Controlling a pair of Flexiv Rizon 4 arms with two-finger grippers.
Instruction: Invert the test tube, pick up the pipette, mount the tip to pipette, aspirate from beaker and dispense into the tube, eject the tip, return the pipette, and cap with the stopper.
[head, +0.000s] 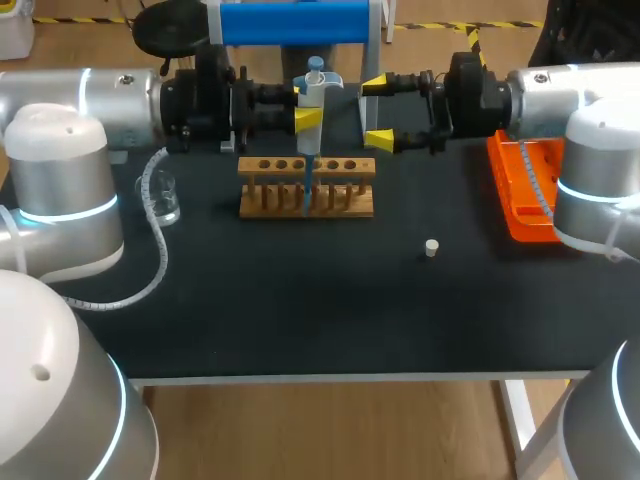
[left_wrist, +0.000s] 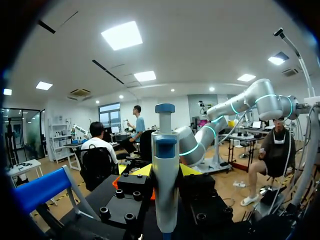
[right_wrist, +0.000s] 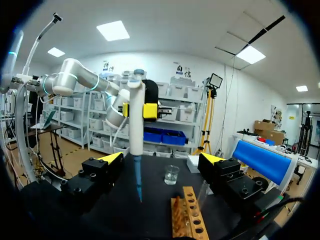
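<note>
Where the pipette (head: 316, 85) stands: upright above the wooden test tube rack (head: 345, 168), our left claw (head: 306, 105) clamped on its white body, the blue tip (head: 306, 185) pointing down at the row of holes.
Why upright: we judge that the vertical hold keeps any drawn liquid in the tip and lines it up for dispensing.
Right claw (head: 378, 112): fingers wide apart and holding nothing, level with the pipette and just beside it, probably to take hold of the pipette or work it.
Within reach: the beaker (head: 166, 198) near our left arm; the white stopper (head: 432, 248) alone on the black tabletop (head: 300, 300); the orange tip box (head: 520, 185) under our right arm.
Hard to tell: the test tube itself; whether the tip's end is inside a hole or merely in front of the rack; whether the tip holds liquid. In the left wrist view the pipette's lower end is cut off.
</note>
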